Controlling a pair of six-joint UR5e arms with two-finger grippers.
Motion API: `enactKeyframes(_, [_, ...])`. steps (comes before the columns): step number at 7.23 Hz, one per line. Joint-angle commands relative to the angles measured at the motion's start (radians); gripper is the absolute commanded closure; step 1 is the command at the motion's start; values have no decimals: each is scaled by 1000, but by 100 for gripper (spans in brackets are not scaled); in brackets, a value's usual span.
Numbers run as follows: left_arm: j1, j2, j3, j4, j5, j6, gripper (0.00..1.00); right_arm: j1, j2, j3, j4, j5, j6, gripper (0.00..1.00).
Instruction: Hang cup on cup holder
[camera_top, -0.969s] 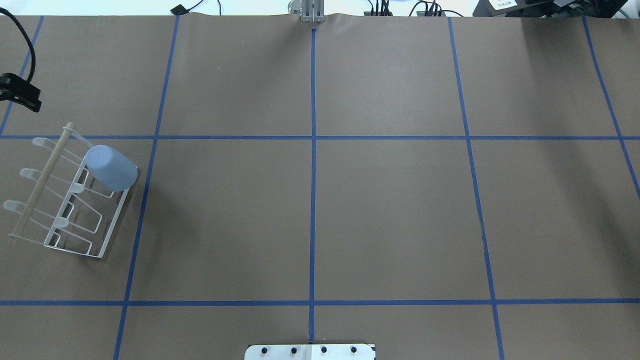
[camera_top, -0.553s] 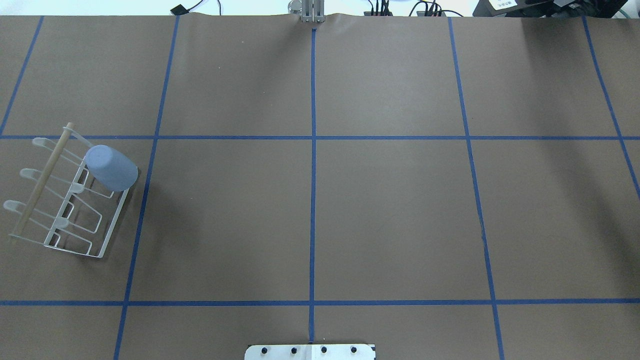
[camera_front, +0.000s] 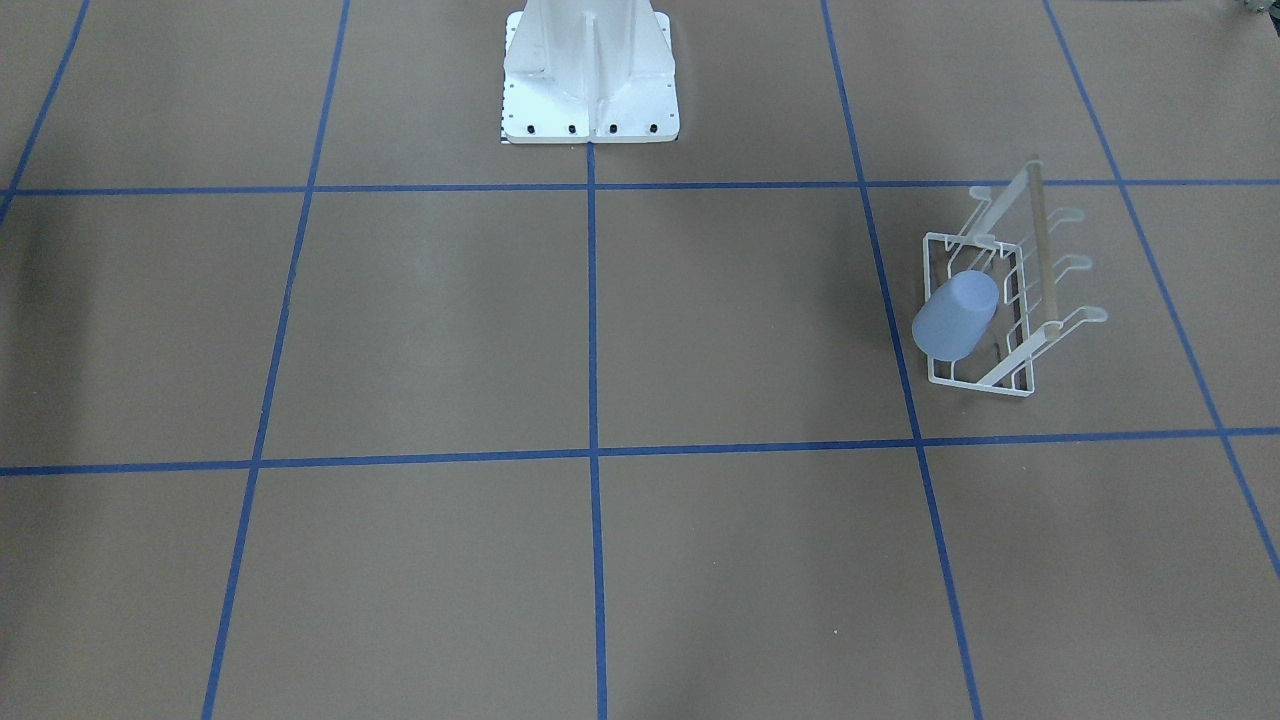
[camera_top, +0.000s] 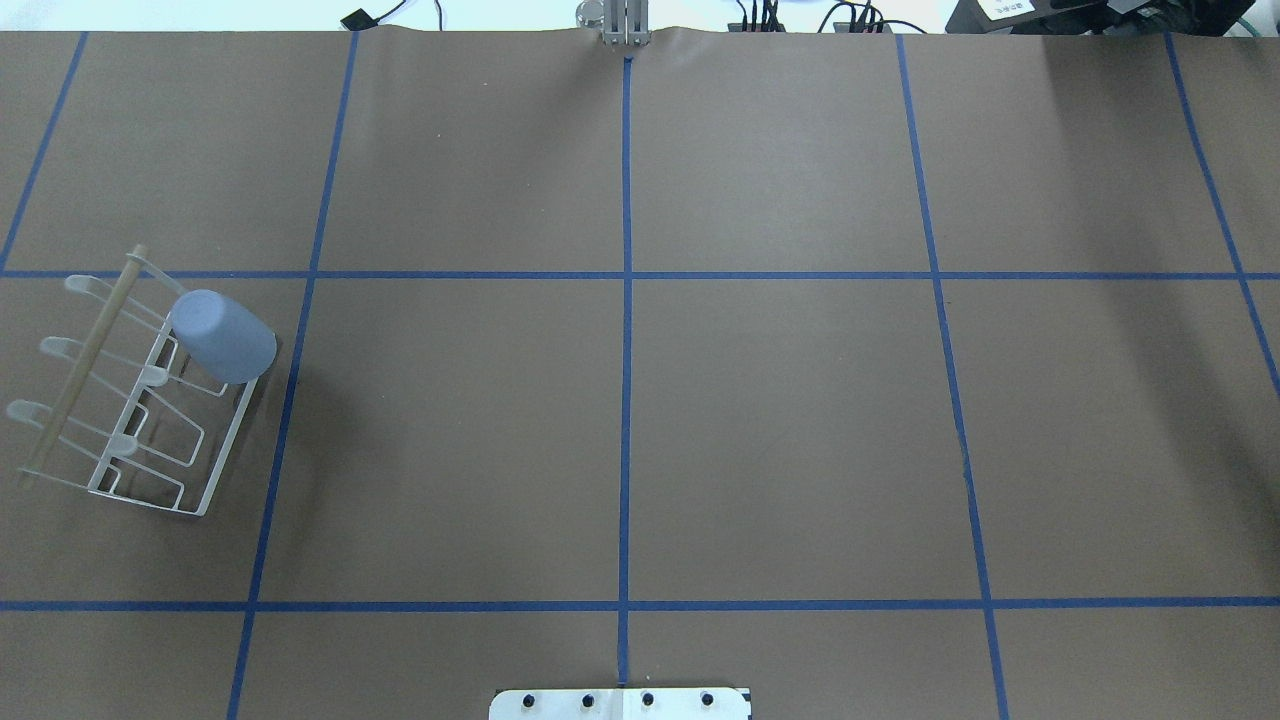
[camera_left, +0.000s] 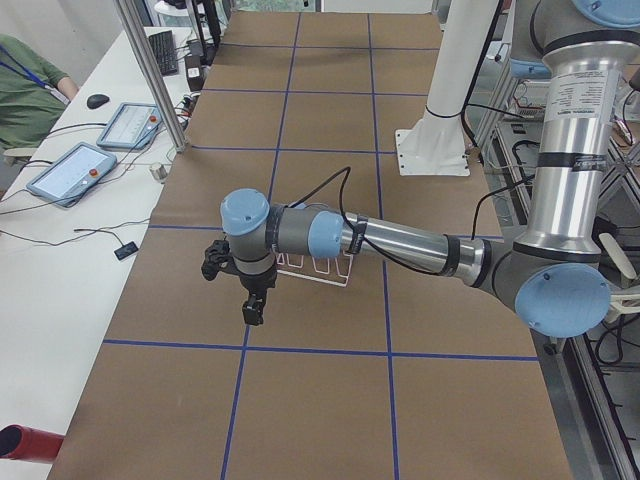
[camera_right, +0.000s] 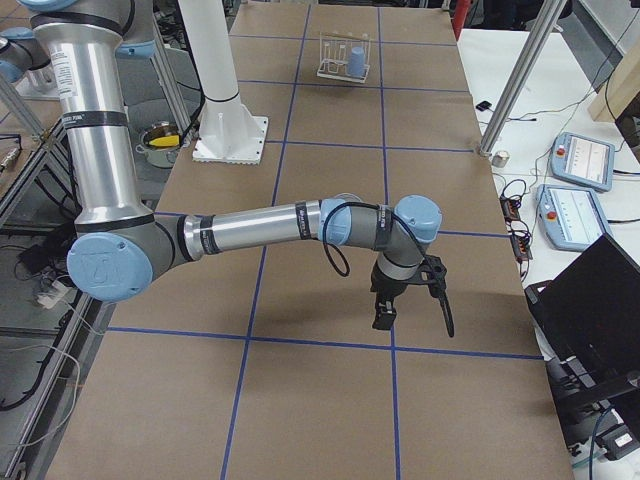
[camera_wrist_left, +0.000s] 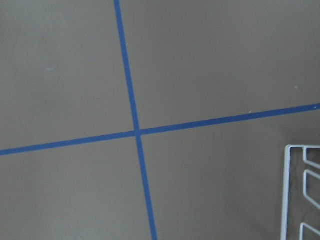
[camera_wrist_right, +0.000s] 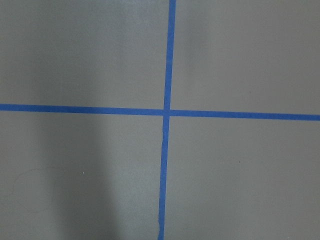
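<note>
The light blue-grey cup sits upside down and tilted on a far prong of the white wire cup holder at the table's left edge; both also show in the front view, the cup on the holder. My left gripper hangs above the table just beyond the holder, which the arm partly hides; it is open. My right gripper hangs over the table's other end; it is open too. The left wrist view shows only a corner of the holder's frame.
The white robot pedestal stands at the table's near middle edge. Blue tape lines grid the brown table cover. A side table with tablets and an operator lies past the far edge.
One second ago a black part of my left gripper showed at the overhead view's left edge; it has moved out of that view. Cup and holder have not moved.
</note>
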Motion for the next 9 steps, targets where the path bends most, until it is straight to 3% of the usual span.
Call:
enactKeyframes(1, [-34,9,60,-42,0,-34,2,26,-36,-4,1,23,0,0])
enactKeyframes(9, [-3,-5,71,-58,57,-40,2,43,-91,0,16,15,-6,0])
